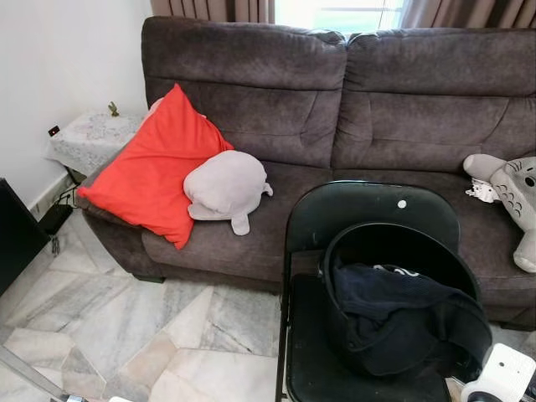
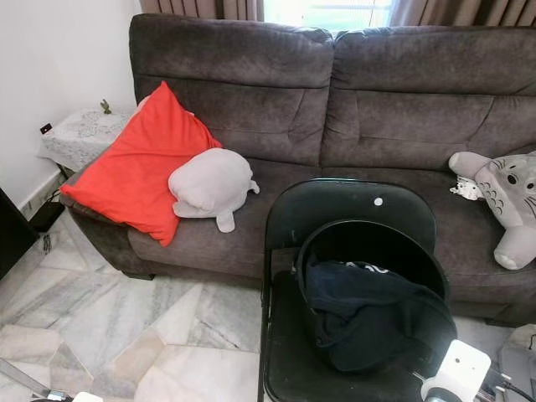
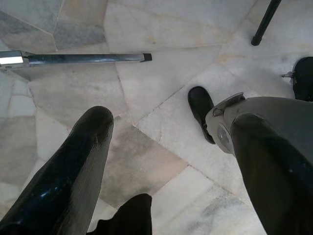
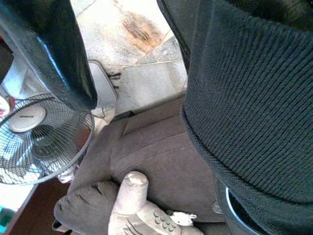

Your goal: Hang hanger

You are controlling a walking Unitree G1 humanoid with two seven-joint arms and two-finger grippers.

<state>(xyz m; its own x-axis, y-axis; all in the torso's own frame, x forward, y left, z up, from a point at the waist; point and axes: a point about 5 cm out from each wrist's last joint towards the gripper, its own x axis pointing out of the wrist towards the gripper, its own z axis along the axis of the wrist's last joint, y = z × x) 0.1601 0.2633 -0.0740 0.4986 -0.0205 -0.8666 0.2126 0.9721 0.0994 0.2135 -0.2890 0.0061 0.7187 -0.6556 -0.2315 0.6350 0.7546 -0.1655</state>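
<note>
A black folding chair [image 1: 368,209] stands in front of the sofa with a round black basket [image 1: 394,243] on its seat. Dark clothes [image 1: 402,310] fill the basket, and white printed lettering shows on top of them. My right arm's white wrist [image 1: 502,375] sits low beside the basket's right side. In the right wrist view one black finger [image 4: 54,54] stands wide of a dark ribbed knit fabric [image 4: 254,98] that covers the other side. My left gripper [image 3: 171,122] hangs open over the marble floor, holding nothing.
A dark grey sofa [image 1: 402,109] carries a red cushion [image 1: 151,167], a grey plush [image 1: 226,186] and a grey-white plush toy [image 1: 515,197]. A lace-covered side table [image 1: 88,138] stands at the left. A metal bar [image 3: 73,58] lies on the floor. A fan [image 4: 39,142] is near the sofa's end.
</note>
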